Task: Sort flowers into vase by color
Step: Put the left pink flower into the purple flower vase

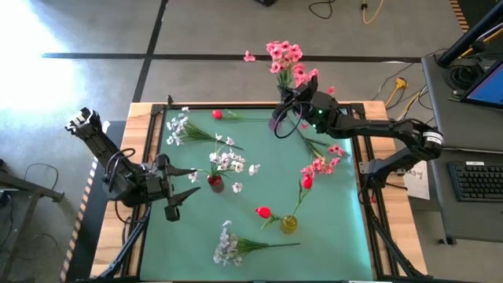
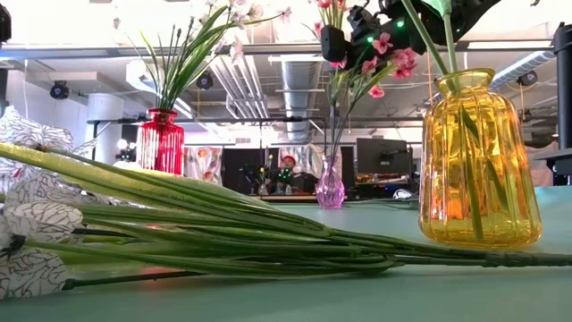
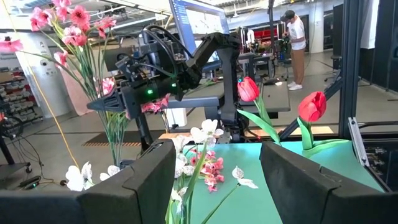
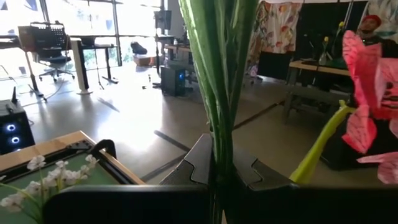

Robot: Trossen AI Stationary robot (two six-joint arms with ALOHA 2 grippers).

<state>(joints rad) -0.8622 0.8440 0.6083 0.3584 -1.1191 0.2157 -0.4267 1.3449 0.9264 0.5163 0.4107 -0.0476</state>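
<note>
Pink spray: stems pinched tight btwn right fingers, long axis running up & down thru them, blooms above, stem ends below. Pink vase sits under the fingers, at the far edge of the counter, so next move looks like straight down. Blooms small, bright pink, on thin green stems. Left fingers apart, holding nothing, high over the counter, well away; white spray just in front.
</note>
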